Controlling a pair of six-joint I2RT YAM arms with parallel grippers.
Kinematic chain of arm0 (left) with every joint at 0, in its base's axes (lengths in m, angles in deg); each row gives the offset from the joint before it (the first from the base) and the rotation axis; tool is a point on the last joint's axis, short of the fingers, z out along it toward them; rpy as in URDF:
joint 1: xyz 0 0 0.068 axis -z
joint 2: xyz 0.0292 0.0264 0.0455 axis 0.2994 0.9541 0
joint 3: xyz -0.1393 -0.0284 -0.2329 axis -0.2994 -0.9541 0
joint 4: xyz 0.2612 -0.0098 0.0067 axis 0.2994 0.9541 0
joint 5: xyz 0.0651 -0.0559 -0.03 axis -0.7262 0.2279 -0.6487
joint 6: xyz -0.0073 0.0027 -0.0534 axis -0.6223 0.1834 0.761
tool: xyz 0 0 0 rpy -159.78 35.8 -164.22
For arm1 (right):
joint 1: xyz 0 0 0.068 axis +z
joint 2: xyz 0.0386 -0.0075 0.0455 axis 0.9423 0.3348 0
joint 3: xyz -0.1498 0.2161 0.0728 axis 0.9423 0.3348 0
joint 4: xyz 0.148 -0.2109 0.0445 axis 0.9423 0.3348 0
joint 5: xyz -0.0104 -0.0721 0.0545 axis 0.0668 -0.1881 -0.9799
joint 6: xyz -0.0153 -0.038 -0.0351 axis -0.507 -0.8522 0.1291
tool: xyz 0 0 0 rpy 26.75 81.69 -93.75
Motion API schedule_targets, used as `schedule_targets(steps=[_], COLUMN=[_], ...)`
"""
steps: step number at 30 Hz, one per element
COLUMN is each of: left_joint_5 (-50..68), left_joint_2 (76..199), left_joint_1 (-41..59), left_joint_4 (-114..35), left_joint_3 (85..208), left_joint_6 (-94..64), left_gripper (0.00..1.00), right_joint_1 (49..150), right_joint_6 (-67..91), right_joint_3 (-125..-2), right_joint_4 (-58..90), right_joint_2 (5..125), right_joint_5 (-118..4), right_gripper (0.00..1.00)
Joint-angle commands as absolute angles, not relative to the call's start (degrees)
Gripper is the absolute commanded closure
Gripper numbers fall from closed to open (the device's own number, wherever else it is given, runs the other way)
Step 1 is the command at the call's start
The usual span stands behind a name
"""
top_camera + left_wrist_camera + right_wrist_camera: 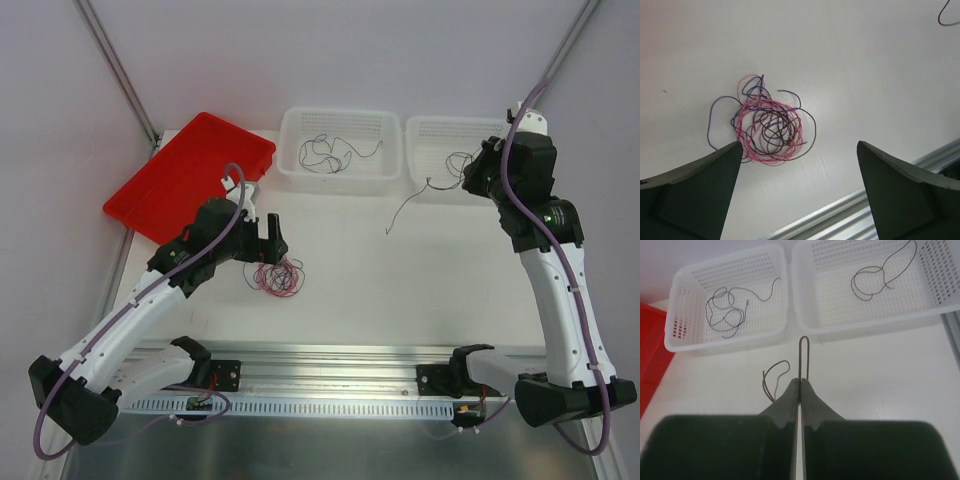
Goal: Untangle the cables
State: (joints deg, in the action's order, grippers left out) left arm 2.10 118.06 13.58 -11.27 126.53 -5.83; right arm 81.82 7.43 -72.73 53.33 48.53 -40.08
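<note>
Cropped and covered strands
Beyond the left hand (799,146), a dark cable (950,19) runs off the top-right corner; the tangle (771,125) slips behind one finger (695,195). The pinched cable (803,355) vanishes between the closed fingers of the right hand (800,381).

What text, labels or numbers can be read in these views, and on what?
No readable text in any view.
Red tray, left basket, right basket: plain, no print or labels visible.
Left arm, right arm, rail: no legible markings.
Small parts by the arm bases: too small to tell.
</note>
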Motion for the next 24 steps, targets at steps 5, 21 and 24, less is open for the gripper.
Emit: schedule_targets(steps=[5, 21, 24], left_joint_5=[-7.9, -11.3, -11.1], left_joint_2=[111.0, 115.1, 116.4], left_joint_1=[12.9, 12.9, 12.9], left_joint_4=[-11.7, -18.4, -18.4], left_joint_3=[122.9, 114.0, 113.9], left_joint_6=[-19.3, -20.7, -20.9], left_gripper=[0.01, 0.01, 0.01], right_joint_1=[75.8, 67.1, 67.1], right_joint_6=[7.4, 11.8, 11.9], right_joint_3=[-78.1, -91.6, -92.4], right_joint_4=[37.0, 24.2, 26.4], right_joint_2=[55.2, 85.1, 86.9], right_joint_5=[-41.5, -38.5, -39.6], right_gripper=[0.99, 0.41, 0.20])
